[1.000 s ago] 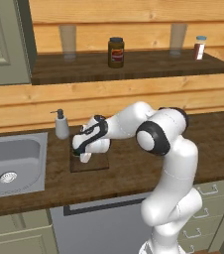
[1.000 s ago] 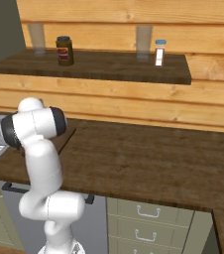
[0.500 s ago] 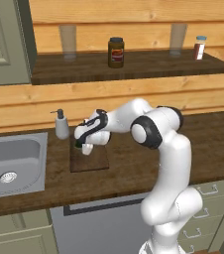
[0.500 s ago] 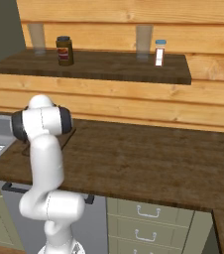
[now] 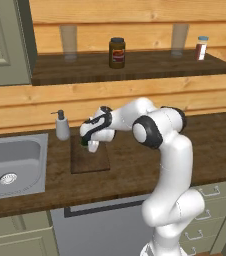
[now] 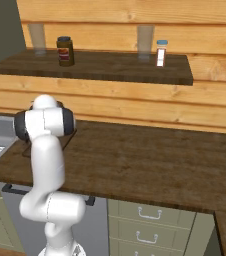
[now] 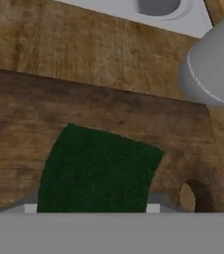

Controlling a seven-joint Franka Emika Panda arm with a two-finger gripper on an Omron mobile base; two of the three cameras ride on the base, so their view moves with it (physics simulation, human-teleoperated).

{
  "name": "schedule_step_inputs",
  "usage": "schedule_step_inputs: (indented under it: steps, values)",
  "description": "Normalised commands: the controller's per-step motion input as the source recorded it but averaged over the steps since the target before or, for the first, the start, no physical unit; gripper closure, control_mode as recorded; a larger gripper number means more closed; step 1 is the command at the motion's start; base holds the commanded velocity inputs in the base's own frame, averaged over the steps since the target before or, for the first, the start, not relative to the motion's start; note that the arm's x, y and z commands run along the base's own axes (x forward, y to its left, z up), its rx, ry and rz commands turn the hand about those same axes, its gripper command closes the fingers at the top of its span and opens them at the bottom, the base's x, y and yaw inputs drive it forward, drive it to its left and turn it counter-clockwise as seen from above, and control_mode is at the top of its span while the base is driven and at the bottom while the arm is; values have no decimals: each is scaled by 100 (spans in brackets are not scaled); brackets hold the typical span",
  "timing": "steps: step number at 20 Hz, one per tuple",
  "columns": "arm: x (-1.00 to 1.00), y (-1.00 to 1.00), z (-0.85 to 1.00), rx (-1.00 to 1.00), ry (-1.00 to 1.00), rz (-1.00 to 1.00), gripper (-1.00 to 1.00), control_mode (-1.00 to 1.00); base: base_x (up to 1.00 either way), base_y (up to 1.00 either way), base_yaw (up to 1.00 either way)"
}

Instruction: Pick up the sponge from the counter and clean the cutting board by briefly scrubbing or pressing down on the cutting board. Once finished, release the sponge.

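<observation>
The dark green sponge (image 5: 93,146) sits between the fingers of my gripper (image 5: 91,143), which is shut on it. It hangs low over the far end of the dark brown cutting board (image 5: 90,160) on the counter (image 5: 130,170). I cannot tell whether the sponge touches the board. In the hand view the sponge (image 7: 99,171) covers the lower middle, held by the gripper (image 7: 91,208), with the board's worn grain (image 7: 109,109) around it and a hanging hole at the lower right. In the right base view my own arm hides the hand.
A grey soap dispenser (image 5: 62,126) stands just left of the board, close to the hand (image 7: 215,64). The steel sink (image 5: 12,165) lies further left. The wall shelf (image 5: 130,62) above carries a jar, glasses and a shaker. Open counter (image 6: 150,155) stretches to the right.
The hand has risen a little and shifted slightly right over the board's far end, and its jaws have finished closing on the sponge.
</observation>
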Motion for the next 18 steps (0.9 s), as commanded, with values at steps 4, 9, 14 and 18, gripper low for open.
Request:
schedule_step_inputs:
  steps: [4, 9, 14, 18]
  values:
    - [-70, -69, 0, -3, 0, 0, 100, -100, 0, 0, 0]
    - [-68, -91, 2, -4, -1, 0, 100, -100, 0, 0, 0]
    - [-33, -100, 0, -3, 0, 1, 100, -100, 0, 0, 0]
    - [3, -71, 0, -3, 1, -1, 100, -100, 0, 0, 0]
